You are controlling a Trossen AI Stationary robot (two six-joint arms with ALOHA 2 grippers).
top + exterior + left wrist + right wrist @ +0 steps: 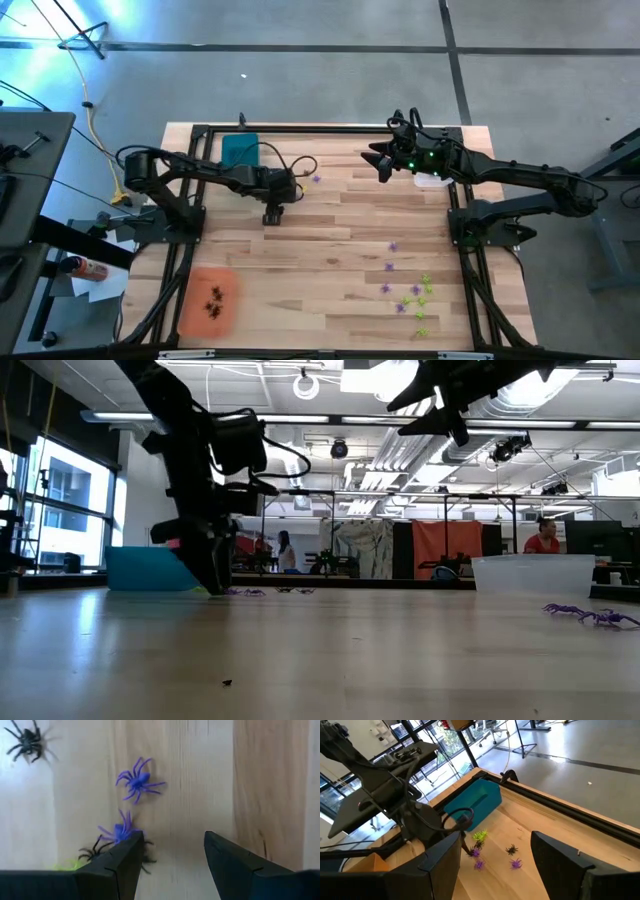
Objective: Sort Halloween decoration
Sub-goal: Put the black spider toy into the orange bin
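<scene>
Wood table carries everything, with both arms reaching in over its far half. Left gripper is down at the tabletop near the teal tray, fingers spread and holding nothing; its wrist camera shows one finger touching a purple spider while a dark spider lies half under it. Right gripper hangs higher over the far middle, also spread and empty.

For the pick in hand, as I judge it, the left gripper should shift sideways so one spider sits squarely between the fingers, not under one, then come straight down and close gently. The purple and dark ones overlap, so nudging them apart first, or taking the free purple spider just beyond, would avoid grabbing two colours at once.

Teal tray stands at the far edge by the left arm; what it holds cannot be seen. Orange tray at the near left has a few dark spiders in it. Clear tray sits under the right arm, contents unclear.

More purple spiders and green spiders lie scattered, unsorted, at the near right.
</scene>
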